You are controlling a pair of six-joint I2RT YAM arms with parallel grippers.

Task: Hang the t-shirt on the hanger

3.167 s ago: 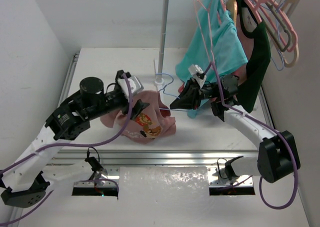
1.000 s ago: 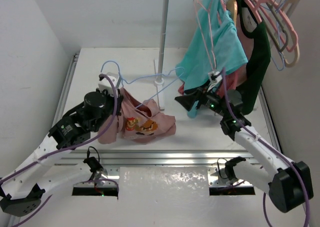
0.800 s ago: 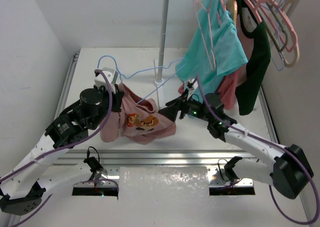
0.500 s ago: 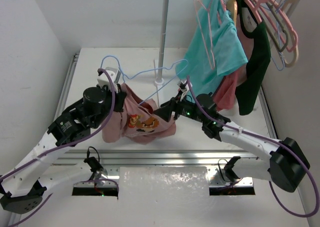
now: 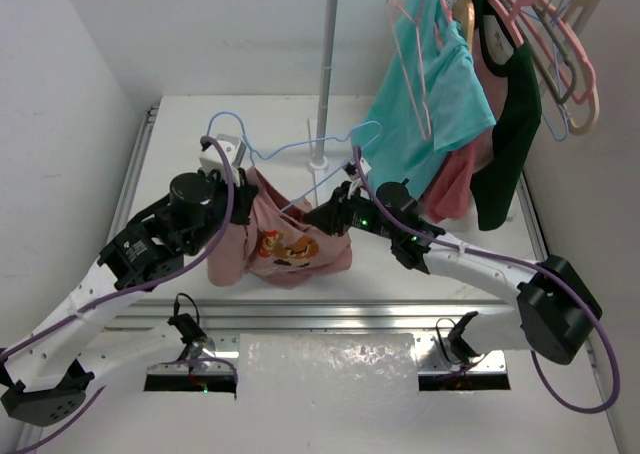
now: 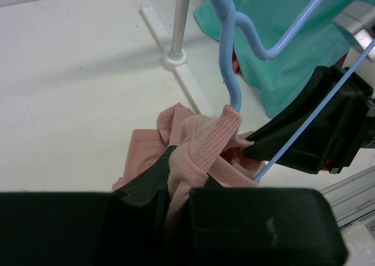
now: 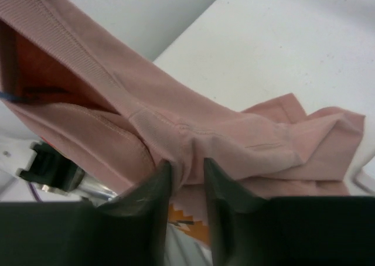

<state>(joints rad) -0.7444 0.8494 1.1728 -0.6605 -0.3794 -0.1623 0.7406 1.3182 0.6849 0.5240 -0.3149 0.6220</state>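
Note:
The dusty pink t-shirt [image 5: 285, 244] hangs bunched from my left gripper [image 5: 238, 182], print facing up, its lower part on the table. In the left wrist view the left gripper [image 6: 180, 181] is shut on the ribbed collar [image 6: 205, 152]. The light blue hanger [image 5: 300, 154] runs from its hook [image 5: 222, 124] across to its right end, and its wire [image 6: 227, 72] goes down into the collar. My right gripper [image 5: 320, 217] is at the shirt's right edge. In the right wrist view the right gripper [image 7: 187, 172] is shut on a fold of pink t-shirt [image 7: 193, 134] fabric.
A rack post [image 5: 326, 64] with a white base [image 5: 318, 161] stands behind the shirt. A teal shirt [image 5: 435, 99], a dark green garment [image 5: 512, 124] and pink hangers [image 5: 552, 39] hang at the back right. A metal rail [image 5: 330, 316] runs along the near table edge.
My right gripper has swung left from beside the teal shirt to the t-shirt and closed on a fold of it. My left gripper has moved and closed on the collar.

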